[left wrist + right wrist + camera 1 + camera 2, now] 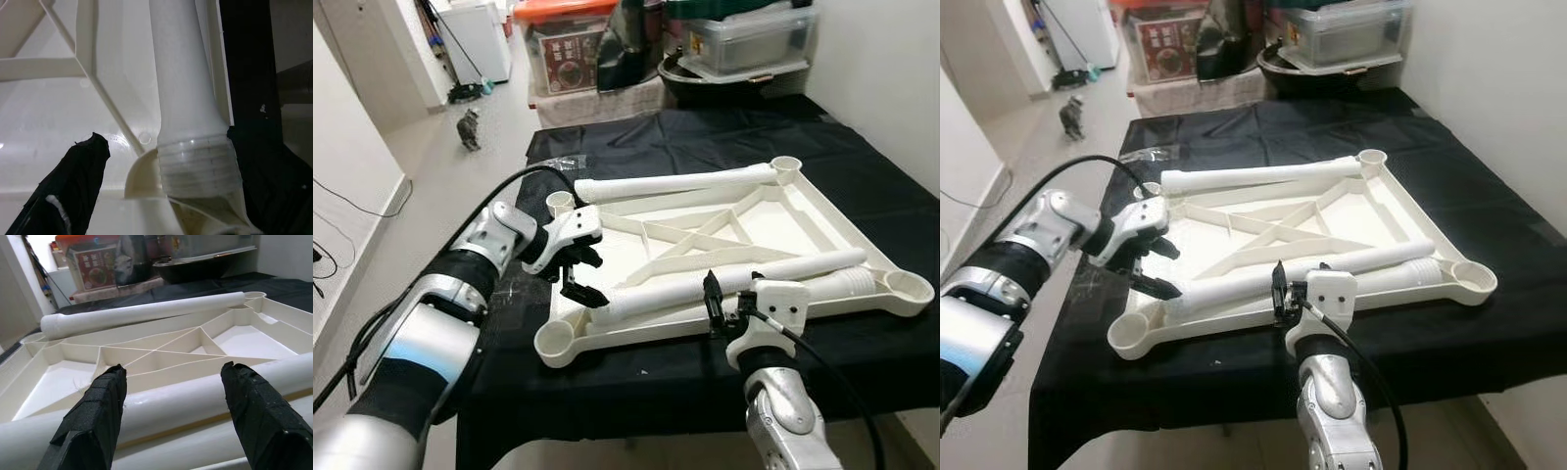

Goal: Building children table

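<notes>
A white children's tabletop (803,220) lies upside down on a table covered in black cloth (862,166), its ribs facing up and a round socket at each corner. Three white legs rest on it: one along the far edge (675,182), two along the near edge (744,278). My left gripper (581,277) is open at one near leg's threaded end (195,166), one finger (68,191) on each side, beside the near-left corner socket (555,343). My right gripper (725,302) is open at the middle of the same leg (171,406), fingers (93,416) apart.
Storage boxes (563,44) and a dark bowl (705,73) stand behind the table. A white wall (891,69) runs along the right. A cat (468,127) sits on the floor at the far left. A clear plastic bag (558,162) lies on the cloth.
</notes>
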Robot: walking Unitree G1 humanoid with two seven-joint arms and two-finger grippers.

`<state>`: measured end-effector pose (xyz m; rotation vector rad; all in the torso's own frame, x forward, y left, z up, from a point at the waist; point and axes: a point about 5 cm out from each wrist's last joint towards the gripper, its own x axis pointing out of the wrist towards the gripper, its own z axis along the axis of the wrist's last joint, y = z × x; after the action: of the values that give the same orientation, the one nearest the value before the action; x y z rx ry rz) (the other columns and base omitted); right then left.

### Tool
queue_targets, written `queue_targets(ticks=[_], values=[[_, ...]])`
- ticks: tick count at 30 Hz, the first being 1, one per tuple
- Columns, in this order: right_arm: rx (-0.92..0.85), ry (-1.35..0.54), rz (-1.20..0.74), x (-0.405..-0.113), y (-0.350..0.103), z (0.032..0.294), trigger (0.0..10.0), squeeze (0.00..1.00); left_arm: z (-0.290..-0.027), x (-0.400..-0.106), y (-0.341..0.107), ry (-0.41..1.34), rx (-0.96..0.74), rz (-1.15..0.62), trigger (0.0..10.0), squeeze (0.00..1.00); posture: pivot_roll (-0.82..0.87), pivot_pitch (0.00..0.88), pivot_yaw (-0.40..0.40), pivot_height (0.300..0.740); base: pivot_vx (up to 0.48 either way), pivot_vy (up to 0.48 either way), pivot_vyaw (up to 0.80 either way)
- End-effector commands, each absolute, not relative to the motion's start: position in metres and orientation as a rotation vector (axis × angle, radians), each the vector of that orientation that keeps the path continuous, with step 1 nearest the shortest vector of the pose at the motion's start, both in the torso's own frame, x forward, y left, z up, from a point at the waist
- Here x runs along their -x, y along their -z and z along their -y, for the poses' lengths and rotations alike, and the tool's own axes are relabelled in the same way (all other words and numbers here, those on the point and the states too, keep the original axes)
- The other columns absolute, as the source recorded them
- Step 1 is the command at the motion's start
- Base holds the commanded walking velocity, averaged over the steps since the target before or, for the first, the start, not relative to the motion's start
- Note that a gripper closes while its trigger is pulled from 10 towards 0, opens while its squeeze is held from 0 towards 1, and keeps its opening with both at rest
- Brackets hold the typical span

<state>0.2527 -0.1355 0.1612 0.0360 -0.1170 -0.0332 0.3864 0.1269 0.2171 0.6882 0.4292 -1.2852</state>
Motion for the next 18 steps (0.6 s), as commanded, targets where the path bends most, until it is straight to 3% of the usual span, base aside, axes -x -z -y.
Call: queue_targets(ticks=[1, 7, 8, 10, 11, 18], values=[[-0.019, 0.055, 0.117, -0.2508, -0.1629, 0.1352, 10.0, 1.0, -0.1273, -0.3867, -0.2183, 1.292, -0.69, -0.44, 10.0, 0.0, 0.14, 0.14, 0.123, 0.74, 0.0, 0.0, 0.0], [0.008, 0.096, 0.106, -0.252, -0.1631, 0.14, 10.0, 1.0, -0.1244, -0.3877, -0.2222, 1.295, -0.688, -0.434, 10.0, 0.0, 0.14, 0.139, 0.124, 0.74, 0.0, 0.0, 0.0], [0.008, 0.101, 0.099, -0.2517, -0.1627, 0.1407, 10.0, 0.44, -0.124, -0.3878, -0.2226, 1.297, -0.692, -0.433, 10.0, 0.0, 0.14, 0.137, 0.128, 0.74, 0.0, 0.0, 0.0], [0.008, 0.101, 0.099, -0.2517, -0.1627, 0.1407, 10.0, 0.44, -0.124, -0.3878, -0.2226, 1.297, -0.692, -0.433, 10.0, 0.0, 0.14, 0.137, 0.128, 0.74, 0.0, 0.0, 0.0], [0.004, 0.106, 0.092, -0.2513, -0.1624, 0.1409, 10.0, 0.0, -0.1233, -0.3877, -0.2224, 1.302, -0.694, -0.434, 10.0, 0.0, 0.14, 0.139, 0.134, 0.74, 0.0, 0.0, 0.0], [-0.011, 0.116, 0.08, -0.2478, -0.1622, 0.1403, 10.0, 0.0, -0.1197, -0.3844, -0.2133, 1.344, -0.687, -0.46, 10.0, 0.0, 0.14, 0.142, 0.14, 0.74, 0.0, 0.0, 0.0]])
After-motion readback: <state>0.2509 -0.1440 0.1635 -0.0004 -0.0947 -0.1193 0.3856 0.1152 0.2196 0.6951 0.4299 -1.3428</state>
